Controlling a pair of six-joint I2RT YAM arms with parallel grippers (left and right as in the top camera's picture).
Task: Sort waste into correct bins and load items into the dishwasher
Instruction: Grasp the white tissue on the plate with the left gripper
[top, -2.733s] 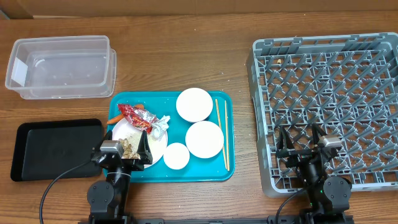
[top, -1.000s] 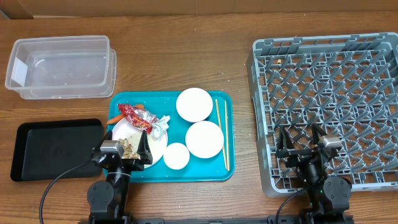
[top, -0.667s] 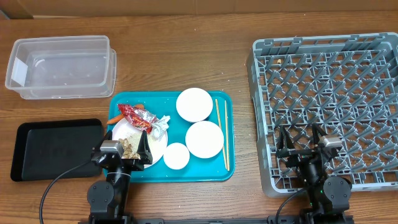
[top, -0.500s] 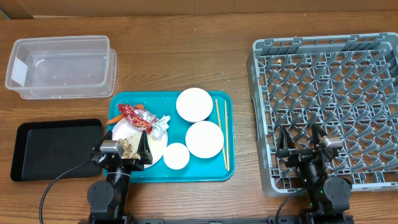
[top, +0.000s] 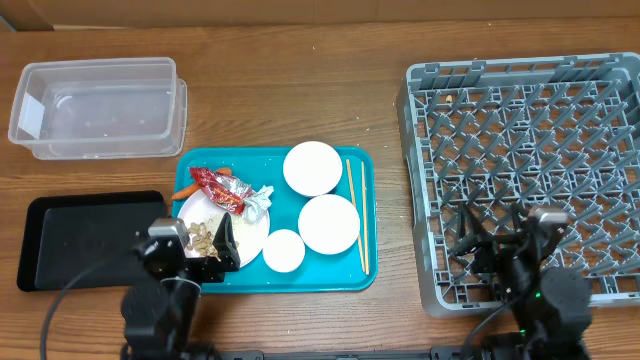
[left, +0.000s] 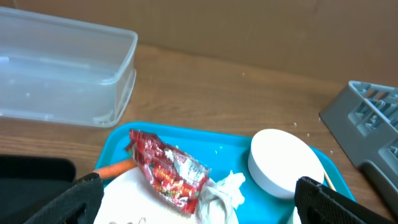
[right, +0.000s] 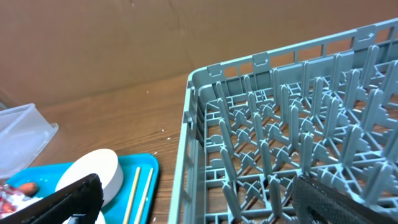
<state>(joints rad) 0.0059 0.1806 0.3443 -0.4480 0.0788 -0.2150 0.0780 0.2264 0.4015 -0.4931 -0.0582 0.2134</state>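
Wrapper (left: 168, 174) beside carrot (left: 115, 167) — left tool (left: 199, 193) wide

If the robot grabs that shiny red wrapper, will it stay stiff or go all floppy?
Probably floppy: the red wrapper looks thin and crinkled. Likely very light, so a push may just scoot it. Its glossy surface might slip.

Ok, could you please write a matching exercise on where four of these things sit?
1. crinkled red wrapper
2. two thin wooden chopsticks
3. clear rectangular plastic tub
4. shallow black rectangular tray

A. far left corner
B. right side of the large teal tray
C. near left, beside that tray
D. partly on the round white plate

Pairs: 1-D, 2-B, 3-A, 4-C.
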